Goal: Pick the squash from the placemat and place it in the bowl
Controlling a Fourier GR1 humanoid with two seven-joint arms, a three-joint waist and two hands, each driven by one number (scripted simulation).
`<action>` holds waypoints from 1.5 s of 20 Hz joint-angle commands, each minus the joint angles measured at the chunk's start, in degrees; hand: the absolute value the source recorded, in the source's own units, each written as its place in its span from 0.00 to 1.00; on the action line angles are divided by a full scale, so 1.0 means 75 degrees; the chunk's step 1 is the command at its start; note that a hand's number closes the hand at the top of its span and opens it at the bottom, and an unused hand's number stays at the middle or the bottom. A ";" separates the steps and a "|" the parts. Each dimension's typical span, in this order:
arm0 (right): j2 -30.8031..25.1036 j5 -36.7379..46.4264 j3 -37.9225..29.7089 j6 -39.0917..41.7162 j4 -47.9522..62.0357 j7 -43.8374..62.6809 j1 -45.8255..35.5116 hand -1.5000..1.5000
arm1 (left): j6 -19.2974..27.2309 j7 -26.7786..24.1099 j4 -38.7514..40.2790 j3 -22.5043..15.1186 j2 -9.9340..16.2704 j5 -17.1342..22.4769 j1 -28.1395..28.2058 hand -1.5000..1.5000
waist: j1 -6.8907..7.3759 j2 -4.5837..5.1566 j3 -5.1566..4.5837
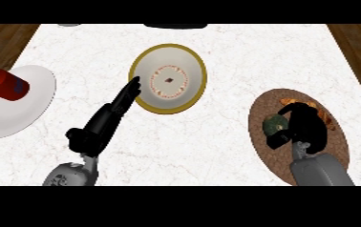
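A dark green squash (276,124) lies on the round brown placemat (265,149) at the right of the counter. My right hand (304,124) is over the mat with its fingers and thumb curled round the squash, covering its right side. The white bowl (168,78) with a gold rim and a patterned centre stands in the middle of the counter. My left hand (106,118) stretches toward the bowl with straight fingers, the tips touching the bowl's left rim.
A white plate (29,102) sits at the left edge with a red object (11,85) on it. Orange bits (289,101) show on the mat beyond the right hand. Dark wood borders the counter at both upper corners.
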 commanded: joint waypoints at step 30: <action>0.2177 0.1217 0.3384 -0.2022 0.3485 0.2735 -0.7442 1.00 | -0.0210 0.0252 0.0500 -0.0258 -0.0367 -0.0095 -0.0946 0.50 | 0.0691 0.0165 0.0120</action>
